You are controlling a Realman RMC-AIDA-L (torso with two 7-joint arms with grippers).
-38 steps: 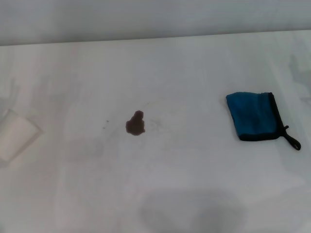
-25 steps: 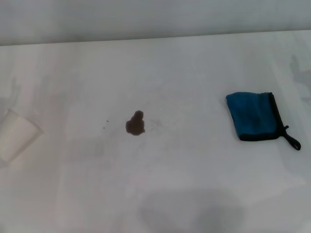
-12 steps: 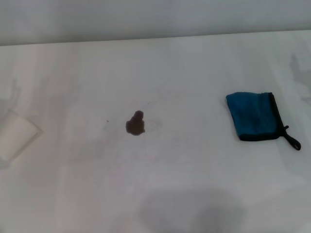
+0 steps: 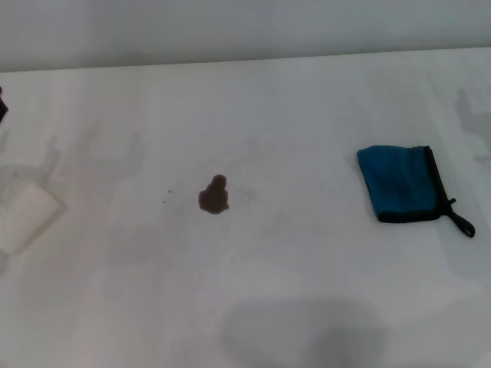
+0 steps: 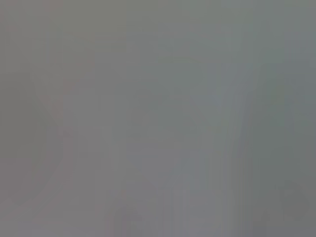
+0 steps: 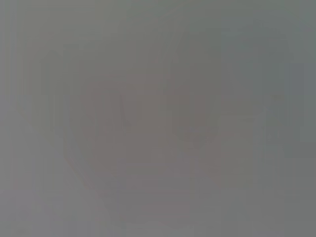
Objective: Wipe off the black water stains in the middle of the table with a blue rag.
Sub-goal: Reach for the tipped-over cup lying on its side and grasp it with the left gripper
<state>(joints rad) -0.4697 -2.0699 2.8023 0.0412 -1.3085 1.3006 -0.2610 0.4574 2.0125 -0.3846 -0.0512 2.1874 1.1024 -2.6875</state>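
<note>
Lying flat on the right side of the table (image 4: 307,100), the blue rag (image 4: 400,184) has its black edging along the right and near sides, and its short black loop (image 4: 462,223) trails off the near right corner onto the bare white surface. The black water stains (image 4: 214,195) sit near the middle of the table, well apart from the rag and to its left: one small dark blotch with a couple of tiny specks just to its left. A pale white object (image 4: 23,215) rests at the far left edge of the head view; what it is cannot be told. A small dark shape (image 4: 2,103) pokes in at the left edge above it, too little to identify. Neither gripper shows in the head view, and both wrist views give only a featureless grey, so whether the fingers are spread or closed cannot be told.
</note>
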